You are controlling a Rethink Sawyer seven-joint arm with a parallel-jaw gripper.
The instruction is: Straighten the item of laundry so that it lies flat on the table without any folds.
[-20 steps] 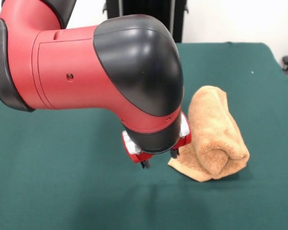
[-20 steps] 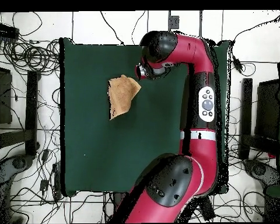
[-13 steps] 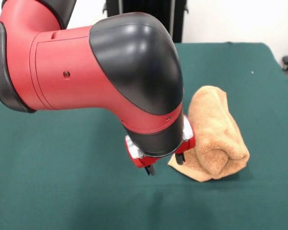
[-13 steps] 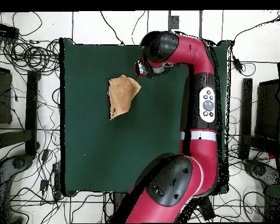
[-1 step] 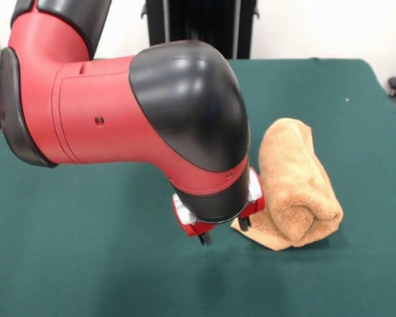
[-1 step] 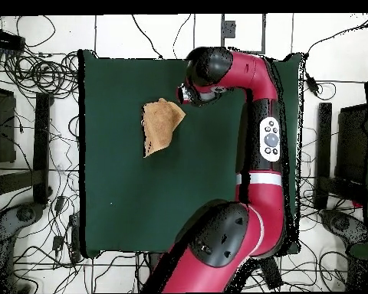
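- The gripper [image 5: 221, 231] has dropped slightly over the last second, its two dark tips spread apart and empty, one just beside the towel's [image 5: 294, 181] flat corner.
- The towel lies unmoved, rolled double near the table's [image 5: 86, 264] front edge; a corner grasp looks imminent.

In the front view the arm [image 5: 152, 125] covers a large part of the table [image 5: 86, 264], and its black elbow hides part of the gripper [image 5: 223, 231]; its red-and-white fingers and two dark tips show below it, spread apart and empty. The arm itself is cut by the top edge. The towel [image 5: 296, 185] is rolled on itself, so its inner layers and its underside are hidden. In the overhead view the gripper [image 6: 184, 93] is too small to read, and the arm covers the table's edge [image 6: 241, 153] on that side.
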